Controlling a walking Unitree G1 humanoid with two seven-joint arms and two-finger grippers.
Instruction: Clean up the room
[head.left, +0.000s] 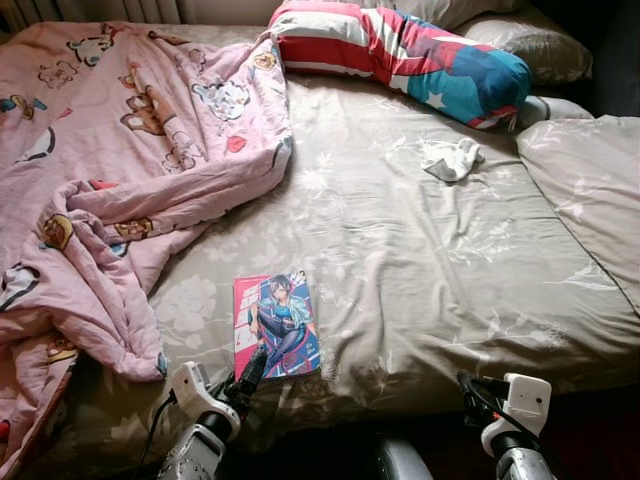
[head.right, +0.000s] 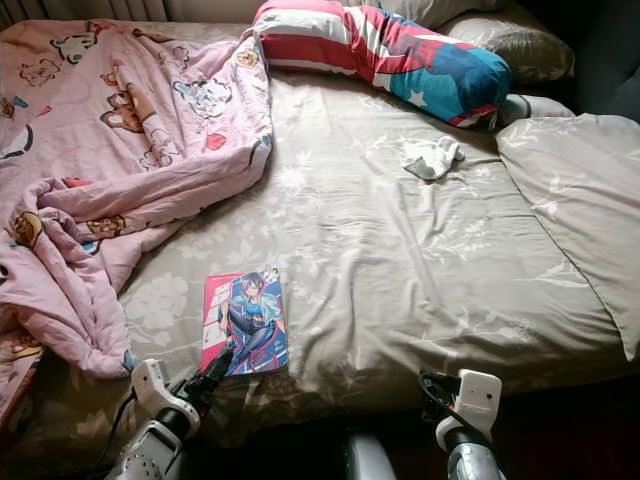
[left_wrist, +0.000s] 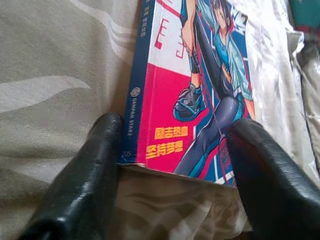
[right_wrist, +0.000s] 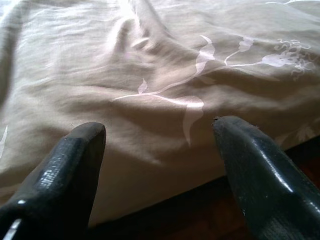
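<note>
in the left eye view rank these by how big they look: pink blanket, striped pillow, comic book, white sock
1. pink blanket
2. striped pillow
3. comic book, though it lies nearer the camera, so it looks bigger than it would farther off
4. white sock

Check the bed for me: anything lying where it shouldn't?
Yes. A comic book lies loose near the bed's front edge, the left end effector open around its near end. A crumpled white cloth sits by the striped pillow, and the pink blanket is bunched up.
</note>
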